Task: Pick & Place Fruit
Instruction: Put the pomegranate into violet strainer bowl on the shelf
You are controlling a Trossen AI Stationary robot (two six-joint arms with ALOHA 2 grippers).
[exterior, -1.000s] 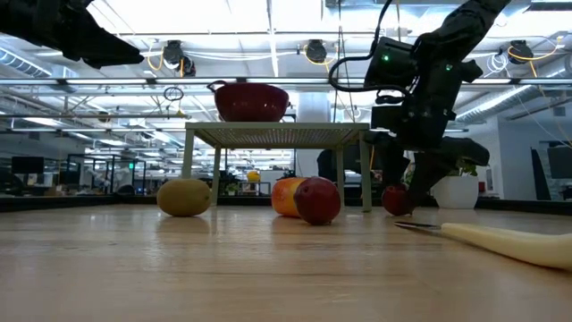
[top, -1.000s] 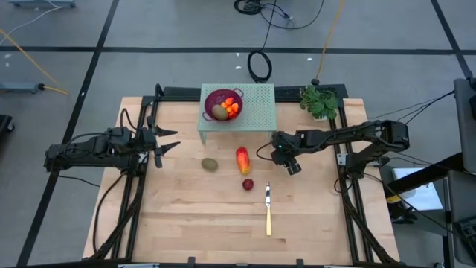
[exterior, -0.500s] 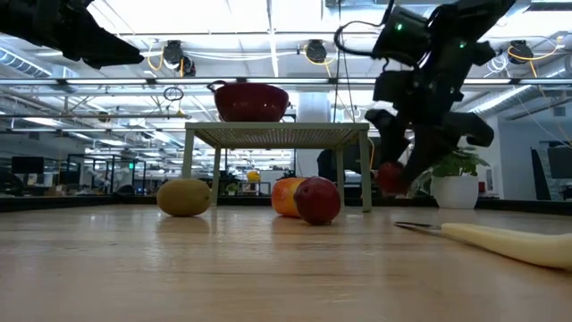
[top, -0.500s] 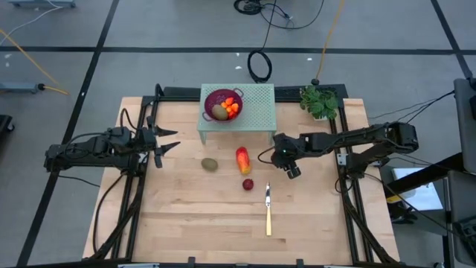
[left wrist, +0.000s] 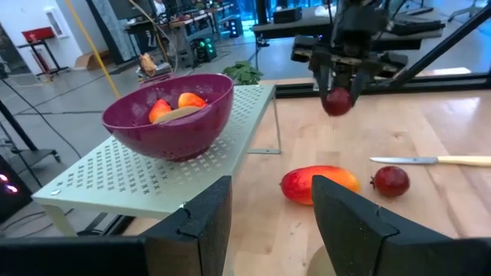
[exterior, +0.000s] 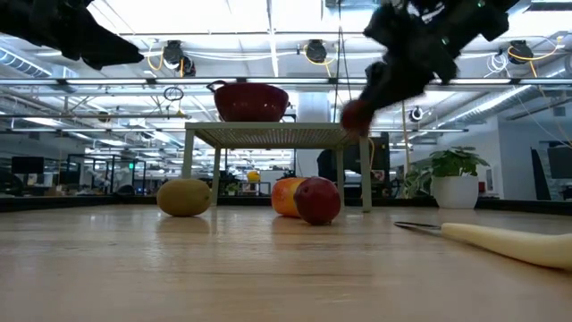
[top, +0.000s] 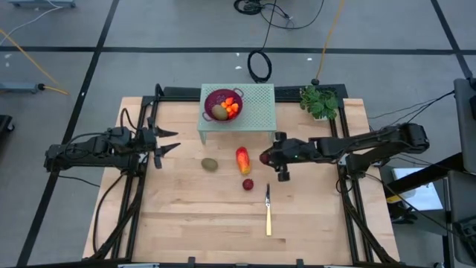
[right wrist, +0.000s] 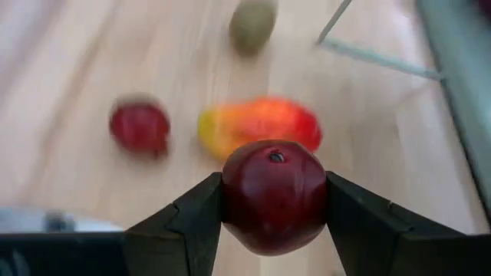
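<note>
Right wrist view, frame centre: right end effector (right wrist: 274,201) clamped on a dark red ball (right wrist: 274,195), lifted clear of the table (top: 186,216). Beyond, orange-yellow oblong (right wrist: 261,123), second red ball (right wrist: 139,126) and brown-green oval (right wrist: 253,24) lying loose. Best carried high, level and slow over the green stand (top: 256,112), released only above the purple colander (top: 221,100), upper centre of high view. Left end effector (top: 165,143) waiting at left, fingers apart.
</note>
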